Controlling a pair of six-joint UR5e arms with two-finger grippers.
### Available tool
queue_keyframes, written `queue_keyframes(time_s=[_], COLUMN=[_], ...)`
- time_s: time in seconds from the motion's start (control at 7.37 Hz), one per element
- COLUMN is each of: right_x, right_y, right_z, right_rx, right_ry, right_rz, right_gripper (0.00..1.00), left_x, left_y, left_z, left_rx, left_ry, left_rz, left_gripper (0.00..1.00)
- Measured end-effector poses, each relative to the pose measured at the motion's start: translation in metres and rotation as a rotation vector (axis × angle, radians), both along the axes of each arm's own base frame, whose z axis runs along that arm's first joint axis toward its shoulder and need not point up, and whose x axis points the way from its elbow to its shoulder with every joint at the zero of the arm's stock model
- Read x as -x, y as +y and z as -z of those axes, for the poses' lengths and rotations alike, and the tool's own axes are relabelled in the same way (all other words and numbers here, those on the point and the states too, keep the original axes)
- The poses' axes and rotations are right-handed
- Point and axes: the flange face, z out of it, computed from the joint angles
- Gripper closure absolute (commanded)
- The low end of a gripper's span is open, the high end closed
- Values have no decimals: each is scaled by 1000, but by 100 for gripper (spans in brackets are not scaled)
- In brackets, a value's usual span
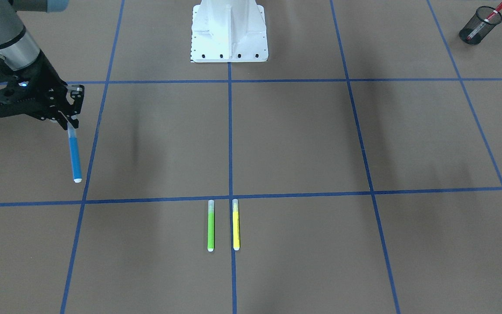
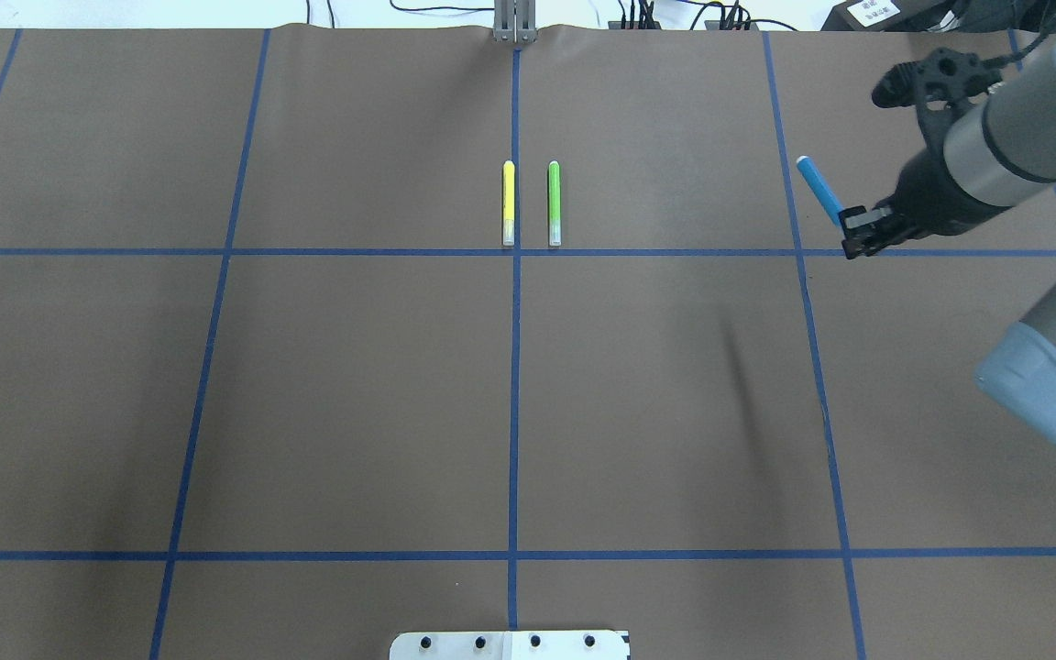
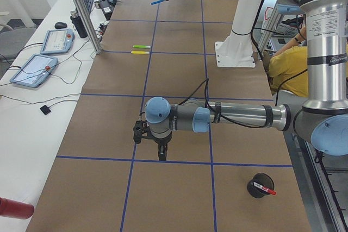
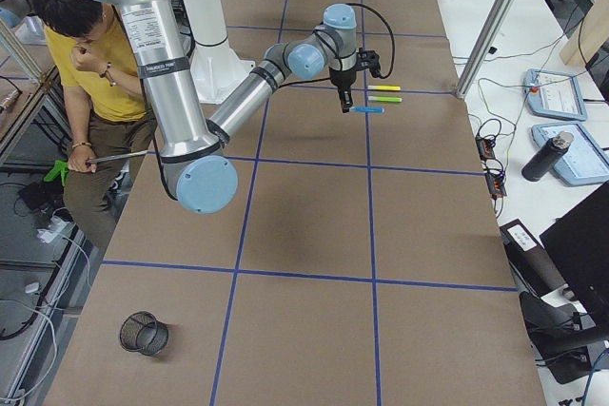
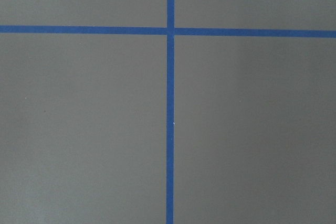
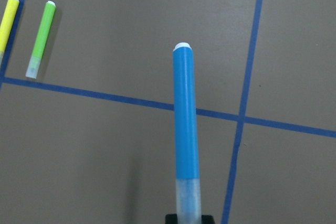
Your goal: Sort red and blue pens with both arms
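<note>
The right gripper [image 1: 71,125] is pinching the blue pen [image 1: 75,157] by its clear cap, with the jaws closed down to the cap's width. It is holding the pen in the air over the brown surface [image 2: 656,394], on the robot's right side. The pen is sticking straight out from the jaws, its white end pointing away from the robot toward the operators' edge (its exact tilt is hard to judge from these angles).

A black mesh cup [image 4: 145,332] is standing well apart, farther toward the right end and nearer the robot's side, so the pen is pointing away from it. Reaching it is probably going to need a carry back and a turn of the white end downward.

The red pen [image 1: 493,13] is already sitting in a second mesh cup [image 1: 479,27] at the left end. The left gripper [image 3: 159,148] is hanging near it, and its jaws cannot be read. A green marker [image 1: 211,226] and a yellow marker [image 1: 235,226] are lying side by side mid-surface.
</note>
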Motion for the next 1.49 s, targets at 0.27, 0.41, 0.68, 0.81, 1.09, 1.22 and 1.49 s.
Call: queue_keyframes(time_s=[0.27, 0.41, 0.68, 0.81, 1.09, 1.22, 1.49], right_x=[-62, -95, -158, -180, -207, -226, -282], right_y=[26, 39, 87, 118, 175, 206, 275], right_z=[-69, -103, -169, -194, -240, -262, -305], right_rx=[-36, -44, -36, -9, 88, 159, 378], right_ry=[74, 101, 151, 170, 203, 217, 187], right_rz=[106, 160, 261, 303, 359, 355, 199], right_gripper=[100, 100, 100, 100, 100, 100, 100], left_x=[-1, -2, -2, -3, -5, -5, -6], left_y=[0, -1, -4, -5, -6, -7, -7], left_z=[2, 4, 8, 10, 11, 12, 14], left_rx=[-4, -8, -18, -23, -27, -28, -38], left_ry=[0, 1, 7, 10, 16, 17, 19], left_rz=[-2, -3, -4, -4, -7, -9, -11], left_gripper=[0, 0, 0, 0, 0, 0, 0])
